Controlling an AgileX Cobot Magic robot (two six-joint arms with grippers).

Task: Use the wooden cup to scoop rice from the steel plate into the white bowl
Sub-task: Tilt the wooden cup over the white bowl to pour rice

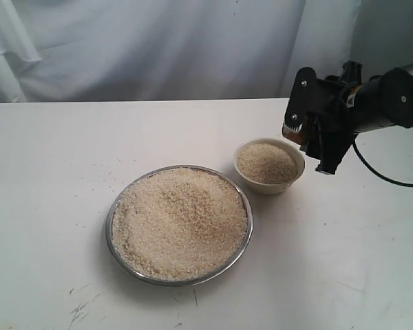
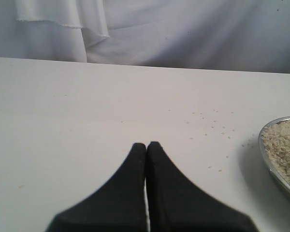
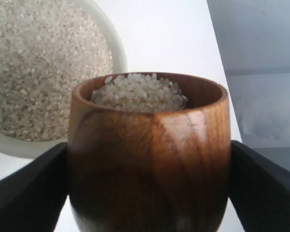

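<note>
The right gripper [image 1: 315,130] clamps the wooden cup [image 3: 150,154], brimful of rice [image 3: 137,93], just right of the white bowl [image 1: 268,185], which is already nearly full. Pouring is not yet done. The steel plate [image 1: 164,280], nearer and left, is heaped. The left gripper [image 2: 146,150] is pinched closed on nothing.

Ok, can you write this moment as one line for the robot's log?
right gripper: shut on wooden cup | cup load: rice | position: by white bowl | left gripper: shut, empty | steel plate: heaped
</note>
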